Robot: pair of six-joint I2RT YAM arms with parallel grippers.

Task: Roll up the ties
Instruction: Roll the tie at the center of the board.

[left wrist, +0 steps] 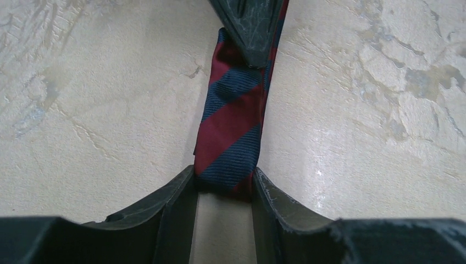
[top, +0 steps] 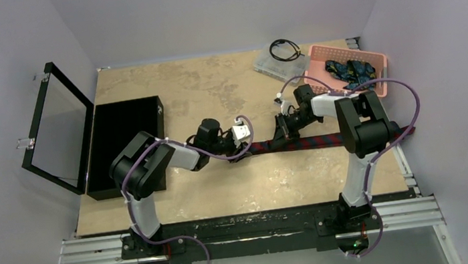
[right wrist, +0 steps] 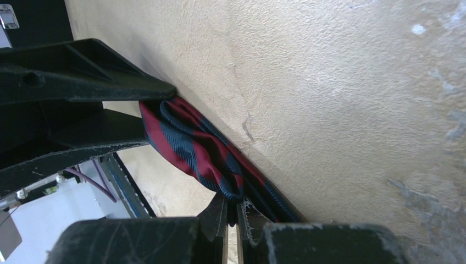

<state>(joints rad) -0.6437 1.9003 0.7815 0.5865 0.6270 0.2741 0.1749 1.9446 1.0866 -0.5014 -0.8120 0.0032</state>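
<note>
Tie (top: 316, 141), on mottled table (top: 212, 87) (lilac walls (top: 202, 8)), tight in left gripper (left wrist: 224, 182), right gripper (right wrist: 231, 212)

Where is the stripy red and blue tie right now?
In the top view, the maroon cloth tie with navy stripes lies stretched across the middle of the beige table toward its right edge, pinched by the left gripper and the right gripper.

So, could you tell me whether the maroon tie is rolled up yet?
Not rolled: the maroon tie lies stretched straight across the table, no coil showing.
</note>
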